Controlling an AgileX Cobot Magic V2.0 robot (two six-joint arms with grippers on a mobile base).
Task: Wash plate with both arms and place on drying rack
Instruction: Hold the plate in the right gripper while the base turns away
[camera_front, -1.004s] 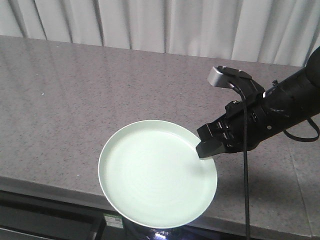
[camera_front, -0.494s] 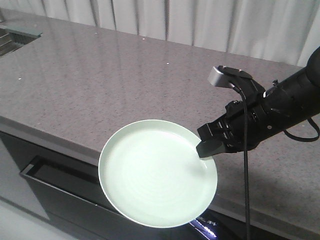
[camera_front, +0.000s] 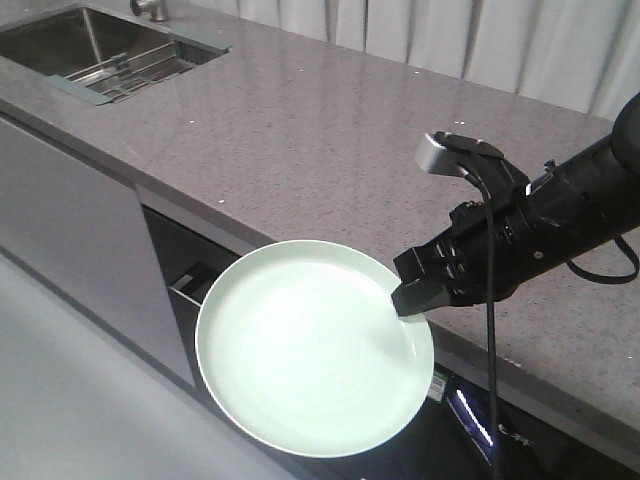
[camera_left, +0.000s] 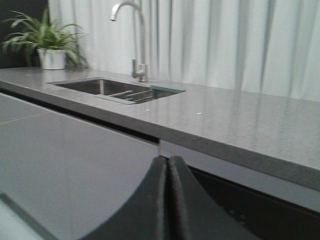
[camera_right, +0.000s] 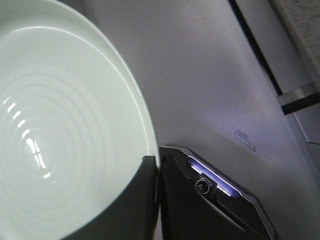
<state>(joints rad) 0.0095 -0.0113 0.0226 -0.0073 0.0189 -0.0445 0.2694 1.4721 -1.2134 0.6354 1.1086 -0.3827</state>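
The right hand (camera_front: 412, 298) is clenched on the right rim of the plate (camera_front: 310, 350), which hangs face up in the air out past the front edge of the desk (camera_front: 330, 150), touching nothing else, with cabinet fronts (camera_front: 80, 210) and floor (camera_front: 70, 400) below it. The left hand (camera_left: 168, 164) is clenched on nothing, its two fingers pressed together. The drying rack (camera_front: 128, 72) lies across the sink (camera_front: 55, 40) at the desk's far left corner, well apart from the plate

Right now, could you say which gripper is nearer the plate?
Right. The right gripper clamps the plate at its rim; the left gripper faces the sink, plate unseen.
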